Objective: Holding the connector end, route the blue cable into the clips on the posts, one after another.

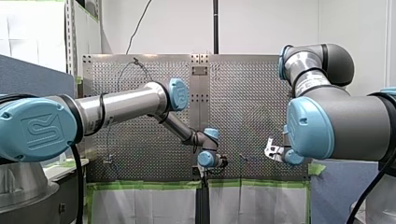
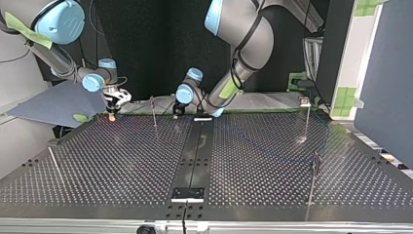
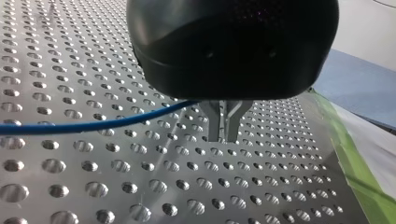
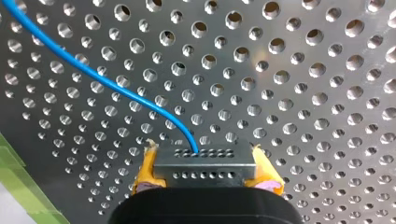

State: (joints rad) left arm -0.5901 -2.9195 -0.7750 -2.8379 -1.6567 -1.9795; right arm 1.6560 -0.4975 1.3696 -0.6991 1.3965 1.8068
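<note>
Leftmost, the left gripper (image 3: 225,139): metal fingers closed on the blue cable (image 3: 93,123) above the perforated table (image 3: 116,186). Rightmost, the right gripper (image 4: 204,156): yellow-padded fingers clamp the connector (image 4: 205,171), from which the cable trails away.

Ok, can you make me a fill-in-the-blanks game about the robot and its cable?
The cable is ___. My right gripper is shut on the ___. Its pads are ___. The table is full of ___.
Missing words: blue, connector, yellow, holes.
</note>
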